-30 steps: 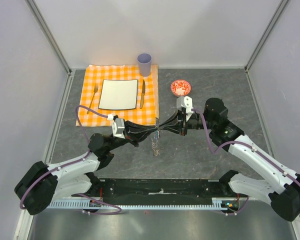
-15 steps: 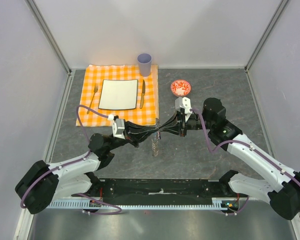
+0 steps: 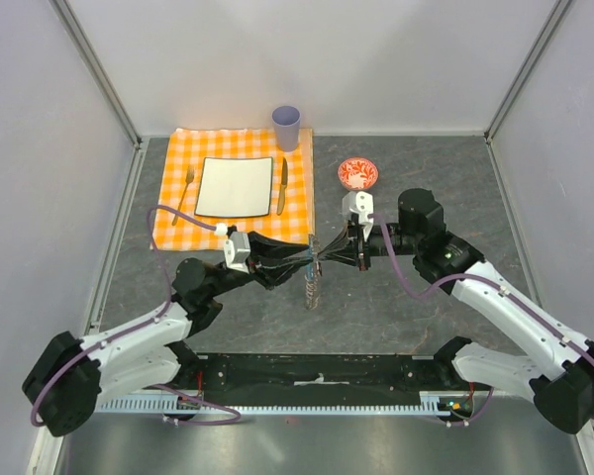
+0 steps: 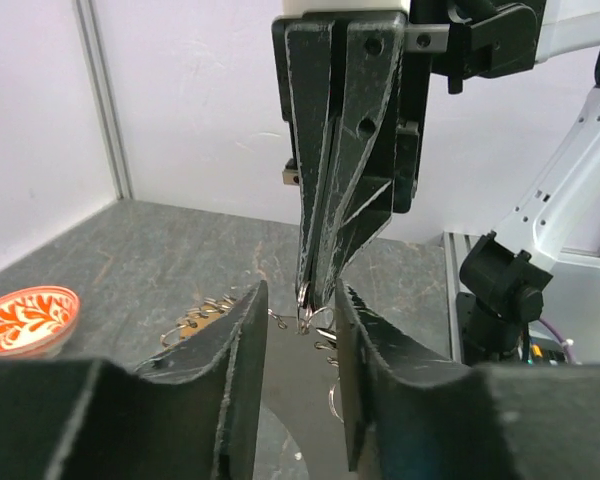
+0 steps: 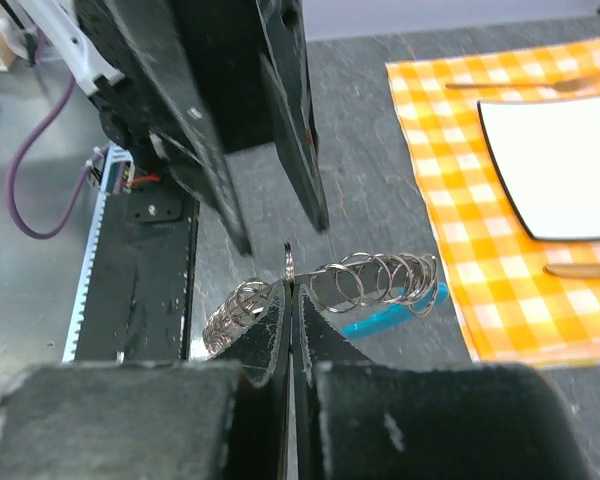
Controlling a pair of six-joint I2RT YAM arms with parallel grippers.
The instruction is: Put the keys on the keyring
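Note:
The keyring (image 3: 313, 287) is a chain of grey metal rings hanging between my two grippers over the grey table. In the right wrist view its rings (image 5: 380, 280) spread to both sides, with the blue plastic segment (image 5: 395, 315) beneath them. My right gripper (image 3: 325, 259) (image 5: 289, 285) is shut on one thin ring of the keyring. My left gripper (image 3: 307, 261) (image 4: 300, 310) is open, its jaws standing on either side of the right gripper's tips (image 4: 305, 295). I cannot make out the small black-headed key in any view.
An orange checked cloth (image 3: 178, 223) at the back left carries a white plate (image 3: 235, 186), fork (image 3: 186, 190) and table knife (image 3: 282, 185). A lilac cup (image 3: 286, 127) stands behind it. A red patterned bowl (image 3: 357, 174) sits just beyond the right gripper.
The right gripper has moved down slightly, and the left has stayed in place. The right wrist has turned, and the hanging chain has swung a little with it.

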